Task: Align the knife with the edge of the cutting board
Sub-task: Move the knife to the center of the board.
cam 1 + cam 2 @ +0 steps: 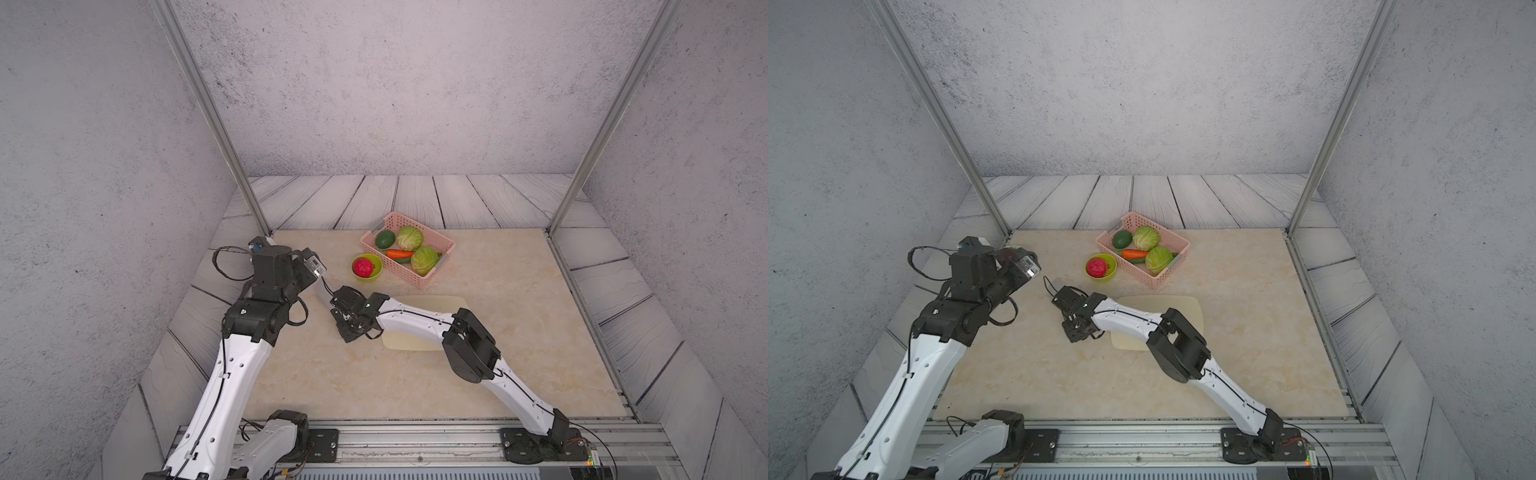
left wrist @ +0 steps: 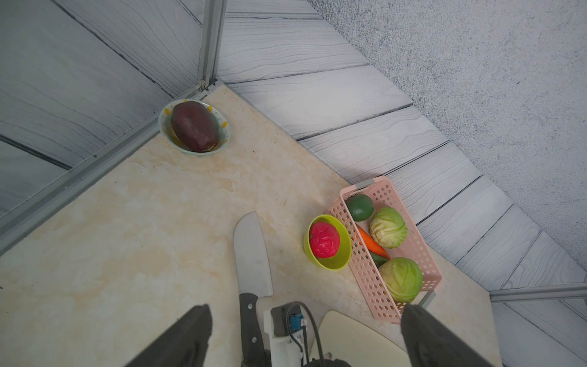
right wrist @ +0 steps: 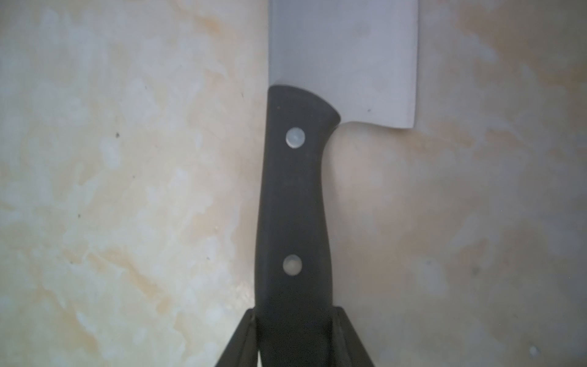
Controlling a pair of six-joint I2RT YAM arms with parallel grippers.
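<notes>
The knife [image 3: 293,206] lies flat on the marble tabletop, its grey blade [image 2: 252,254] pointing to the back and its black riveted handle to the front. My right gripper [image 3: 293,313] is shut on the rear end of that handle, one finger [image 3: 241,340] on each side. In both top views the right gripper [image 1: 338,311] sits just left of the cream cutting board [image 1: 428,301], whose middle the right arm hides. The board's rounded corner [image 2: 349,336] lies close beside the handle without touching it. My left gripper [image 2: 305,313] hangs open above the knife, holding nothing.
A pink basket [image 1: 415,278] of cabbages, a carrot and an avocado stands behind the board. A green bowl [image 1: 376,276] with a red fruit sits beside it, near the blade tip. A pale bowl [image 2: 163,122] with a purple vegetable occupies the back left corner.
</notes>
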